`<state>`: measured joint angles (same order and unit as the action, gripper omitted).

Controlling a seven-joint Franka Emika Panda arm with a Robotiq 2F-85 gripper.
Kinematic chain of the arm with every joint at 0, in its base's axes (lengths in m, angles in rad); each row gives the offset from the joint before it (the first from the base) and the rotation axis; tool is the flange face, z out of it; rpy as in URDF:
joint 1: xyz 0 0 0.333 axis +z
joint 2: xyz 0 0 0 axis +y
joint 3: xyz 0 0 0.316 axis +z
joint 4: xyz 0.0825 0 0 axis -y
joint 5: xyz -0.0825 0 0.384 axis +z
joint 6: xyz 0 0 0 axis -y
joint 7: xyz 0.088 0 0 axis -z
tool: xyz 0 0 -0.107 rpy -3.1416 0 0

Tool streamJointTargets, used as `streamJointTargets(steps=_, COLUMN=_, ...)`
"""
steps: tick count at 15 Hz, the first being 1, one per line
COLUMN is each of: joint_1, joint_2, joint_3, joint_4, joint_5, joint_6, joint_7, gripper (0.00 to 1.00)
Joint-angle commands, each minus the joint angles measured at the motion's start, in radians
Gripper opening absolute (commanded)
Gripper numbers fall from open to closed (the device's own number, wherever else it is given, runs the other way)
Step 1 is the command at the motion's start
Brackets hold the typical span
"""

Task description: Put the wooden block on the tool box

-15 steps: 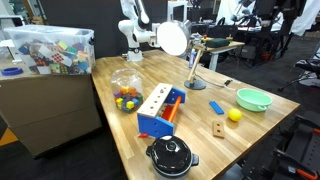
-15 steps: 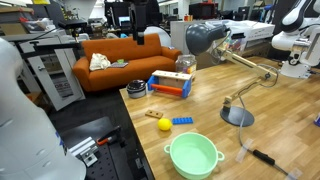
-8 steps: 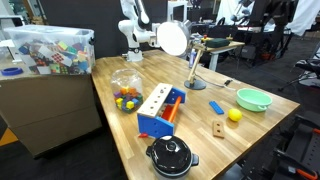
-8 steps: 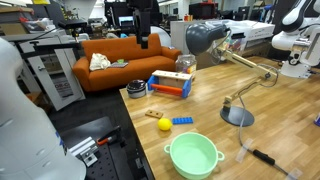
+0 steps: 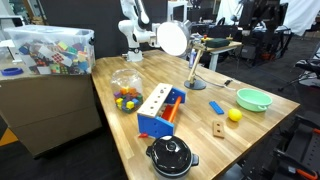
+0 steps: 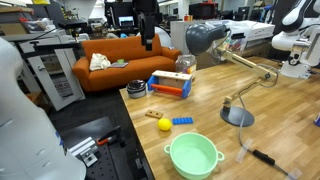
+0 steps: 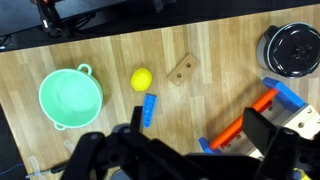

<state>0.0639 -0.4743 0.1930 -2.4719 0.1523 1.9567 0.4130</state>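
The wooden block [image 5: 218,128] lies flat on the table near its edge, next to the yellow ball [image 5: 234,115]. It also shows in the other exterior view [image 6: 136,90] and in the wrist view [image 7: 181,69]. The blue tool box [image 5: 160,108] stands apart from the block, in both exterior views [image 6: 170,85]; the wrist view shows only part of it. My gripper [image 7: 180,150] is open and empty, high above the table [image 6: 148,32], with its dark fingers framing the bottom of the wrist view.
A flat blue piece [image 7: 148,108] lies by the ball [image 7: 142,79]. A green bowl [image 7: 70,98], a black round pot [image 7: 292,50], a jar of coloured balls [image 5: 126,88] and a desk lamp [image 5: 192,62] stand on the table. A toy bin [image 5: 50,50] stands beside it.
My gripper has shifted slightly in an exterior view. Nothing on the table has moved.
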Motion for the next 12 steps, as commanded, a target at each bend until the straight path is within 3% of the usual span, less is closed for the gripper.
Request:
streamJointTargets(steps=1, joint_1=0.002, joint_2=0.000, joint_3=-0.003, joint_4=0.001, joint_5=-0.002, joint_6=-0.002, joint_7=0.001, gripper=1.00)
streamJointTargets(steps=7, joint_1=-0.007, joint_2=0.077, joint_3=0.009, joint_4=0.023, joint_5=0.032, joint_6=0.057, joint_7=0.101, gripper=1.00)
streamJointTargets(steps=12, joint_1=0.012, joint_2=0.207, joint_3=0.060, joint_4=0.047, joint_5=-0.005, joint_6=0.153, joint_7=0.195, gripper=1.00)
